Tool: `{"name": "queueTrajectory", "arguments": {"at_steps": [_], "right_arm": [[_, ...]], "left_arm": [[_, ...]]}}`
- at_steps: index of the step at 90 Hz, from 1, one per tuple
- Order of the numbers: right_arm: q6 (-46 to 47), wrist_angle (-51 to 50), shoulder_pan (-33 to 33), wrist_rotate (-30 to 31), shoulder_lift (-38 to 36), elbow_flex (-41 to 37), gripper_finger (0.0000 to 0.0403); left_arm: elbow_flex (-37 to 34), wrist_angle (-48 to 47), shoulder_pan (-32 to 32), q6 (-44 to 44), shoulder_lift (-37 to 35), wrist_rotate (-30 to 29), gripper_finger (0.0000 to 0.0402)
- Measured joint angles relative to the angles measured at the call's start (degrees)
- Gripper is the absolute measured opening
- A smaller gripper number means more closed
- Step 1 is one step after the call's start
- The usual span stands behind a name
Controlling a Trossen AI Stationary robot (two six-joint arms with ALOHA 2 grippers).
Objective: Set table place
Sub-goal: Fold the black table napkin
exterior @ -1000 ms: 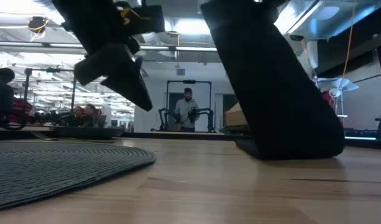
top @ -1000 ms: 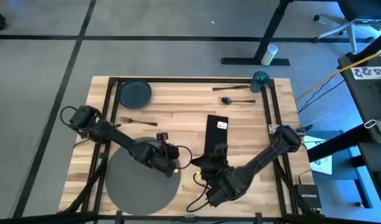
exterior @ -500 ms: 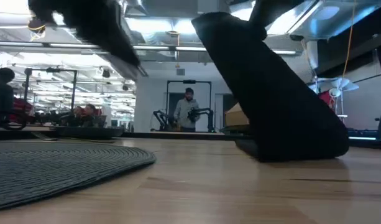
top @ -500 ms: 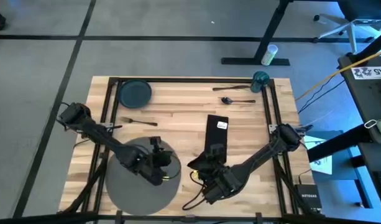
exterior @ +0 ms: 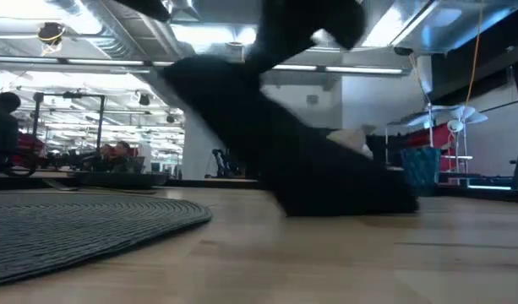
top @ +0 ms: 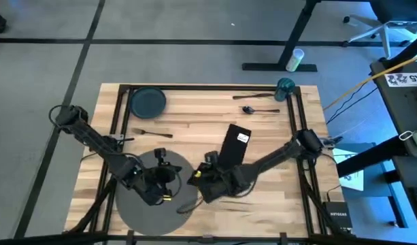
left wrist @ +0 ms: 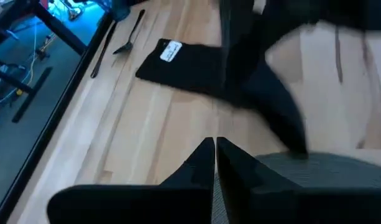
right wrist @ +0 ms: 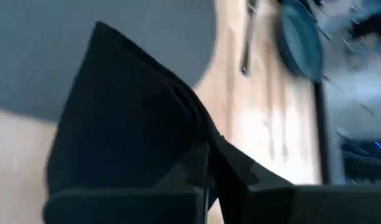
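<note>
Lower centre of the table (top: 194, 112), right gripper (top: 198, 178) pinches the black napkin (top: 232, 144) while left gripper (top: 169, 192), fingers together and empty, hovers over the placemat (top: 130, 207).

Table (top: 194, 109): pale wood planks, black frame. Placemat (top: 133, 204): dark grey, ribbed weave. Plate (top: 147, 102): dark blue-grey. Napkin (top: 234, 143): black, white label.
</note>
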Motion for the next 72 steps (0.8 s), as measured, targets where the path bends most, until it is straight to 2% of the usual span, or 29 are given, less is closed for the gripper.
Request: {"name": "queueTrajectory", "arguments": {"at_steps": [17, 33, 45, 59, 72], "right_arm": [[-10.91, 15.8, -4.46, -11.85, 0.01, -4.0, 0.0], [-15.23, 24.69, -7.81, -16.48, -0.36, -6.11, 0.0], [-16.33, 26.08, -9.06, -15.62, -2.92, -7.3, 0.0], [-14.57, 26.4, -8.47, -9.27, -7.78, -8.93, 0.0], [-8.11, 27.08, -6.51, -0.53, -12.21, -11.75, 0.0]], "left_arm": [[0.0, -2.04, -1.57, -2.12, -0.24, -0.02, 0.0], [0.0, -4.33, -3.04, -6.14, -0.24, -0.24, 0.0], [0.0, -6.01, -4.41, -9.03, -0.24, -0.6, 0.0], [0.0, -8.14, -5.91, -12.7, -0.24, -2.43, 0.0], [0.0, -8.31, -6.82, -14.76, -0.24, -2.86, 0.0]]}}
